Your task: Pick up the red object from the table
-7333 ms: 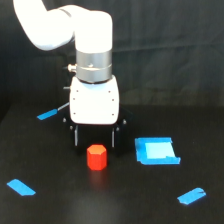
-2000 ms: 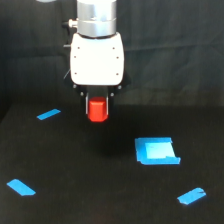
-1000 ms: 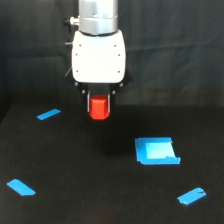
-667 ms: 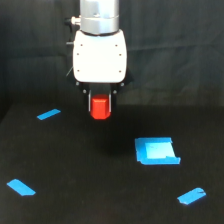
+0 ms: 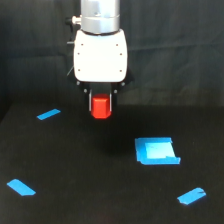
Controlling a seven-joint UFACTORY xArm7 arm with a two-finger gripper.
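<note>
The red object [image 5: 101,107] is a small red-orange block held between my gripper's fingers, lifted clear above the table [image 5: 100,170]. My gripper [image 5: 101,106] hangs from the white wrist body in the upper middle of the exterior view and is shut on the block. The dark fingers flank the block's sides; nearly its whole front face shows below the wrist body. The table is a flat black surface.
A blue square patch [image 5: 156,151] lies to the exterior view's right of the gripper. Blue tape strips lie at the left [image 5: 48,114], the lower left [image 5: 21,187] and the lower right [image 5: 191,196]. A dark backdrop stands behind the arm.
The gripper came down on the block on the table, shut on it and lifted it. Over the last second it holds almost still, drifting slightly to the exterior view's right.
</note>
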